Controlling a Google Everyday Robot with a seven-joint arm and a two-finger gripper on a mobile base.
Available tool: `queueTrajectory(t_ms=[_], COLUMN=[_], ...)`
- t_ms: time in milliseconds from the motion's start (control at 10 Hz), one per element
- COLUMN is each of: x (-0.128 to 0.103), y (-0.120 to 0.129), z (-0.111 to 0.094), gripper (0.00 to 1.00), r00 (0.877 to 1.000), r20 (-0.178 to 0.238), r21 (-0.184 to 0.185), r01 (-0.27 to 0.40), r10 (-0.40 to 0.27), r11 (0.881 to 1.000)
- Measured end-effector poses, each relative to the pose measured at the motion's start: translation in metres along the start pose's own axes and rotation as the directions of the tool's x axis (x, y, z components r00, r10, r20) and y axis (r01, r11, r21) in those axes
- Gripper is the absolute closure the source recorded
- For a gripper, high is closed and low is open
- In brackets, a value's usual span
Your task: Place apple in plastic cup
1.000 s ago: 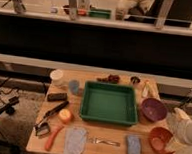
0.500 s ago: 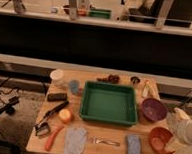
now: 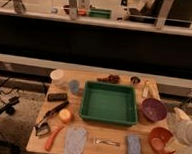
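The apple (image 3: 65, 115), small, round and yellow-orange, rests on the wooden table (image 3: 111, 149) left of the green tray (image 3: 109, 102). Two cups stand upright at the back left: a white one (image 3: 56, 77) and a smaller bluish one (image 3: 74, 86). I cannot tell which of them is the plastic cup. My gripper (image 3: 180, 117), pale and whitish, comes in at the right edge beside the purple bowl (image 3: 153, 110). It is open, holds nothing, and is far from the apple and the cups.
A black block (image 3: 57, 96), a black-handled tool (image 3: 51, 117) and an orange carrot-like thing (image 3: 52, 137) lie near the apple. Along the front lie a grey cloth (image 3: 75, 140), a metal utensil (image 3: 106, 141), a blue sponge (image 3: 133, 145) and an orange-red bowl.
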Motion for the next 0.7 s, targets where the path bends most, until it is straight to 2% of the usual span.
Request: queueTrajectory(t_ms=[400, 700], x=[-0.063, -0.106], y=[0.008, 0.002], z=[0.005, 0.012], gripper=[0.0, 0.0], r00=[0.994, 0.979], r20=[0.079, 0.135], r21=[0.015, 0.027], r01=[0.076, 0.154], r10=[-0.077, -0.156], r11=[0.997, 0.988])
